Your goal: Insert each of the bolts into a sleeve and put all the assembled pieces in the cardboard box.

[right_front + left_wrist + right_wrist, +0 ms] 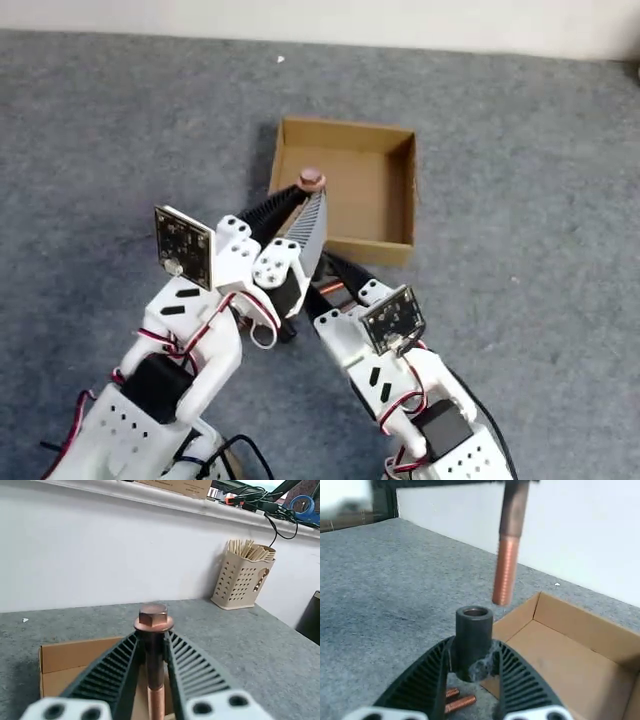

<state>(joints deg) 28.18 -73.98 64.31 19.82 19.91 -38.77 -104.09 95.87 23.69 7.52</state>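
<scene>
My left gripper (153, 641) is shut on a copper bolt (153, 617), held upright with its hex head on top. In the high view that bolt (311, 180) sits at the near left edge of the cardboard box (385, 145), between the left gripper (308, 197) fingers. My right gripper (472, 654) is shut on a dark sleeve (474, 635), upright with its bore facing up. The bolt (507, 555) hangs over it, its threaded tip just above the sleeve's opening and slightly to one side. The right gripper (333, 275) lies partly under the left arm.
Two loose copper bolts (459, 700) lie on the grey carpet below the sleeve. The box floor (570, 665) looks bare. A perforated holder of wooden sticks (243, 575) stands by the white wall beyond the box.
</scene>
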